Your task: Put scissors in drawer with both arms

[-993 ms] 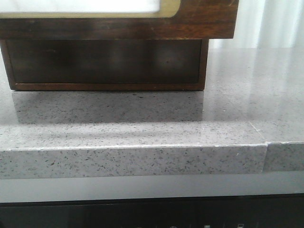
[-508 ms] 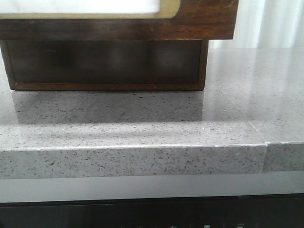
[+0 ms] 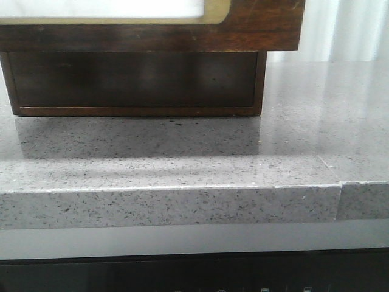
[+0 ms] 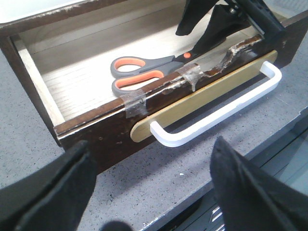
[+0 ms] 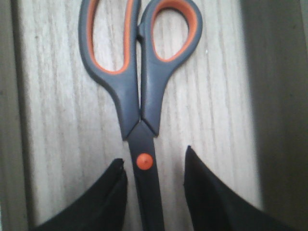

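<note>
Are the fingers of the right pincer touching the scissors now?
Apart. In the right wrist view, pale drawer floor shows between each finger and the scissors blades, so the right pincer straddles them, open, with a gap on both sides.

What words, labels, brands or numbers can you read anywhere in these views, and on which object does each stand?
None can be read: the scissors, the drawer and its white handle bear no print. Small pale marks on the dark panel below the counter are too small to read.
</note>
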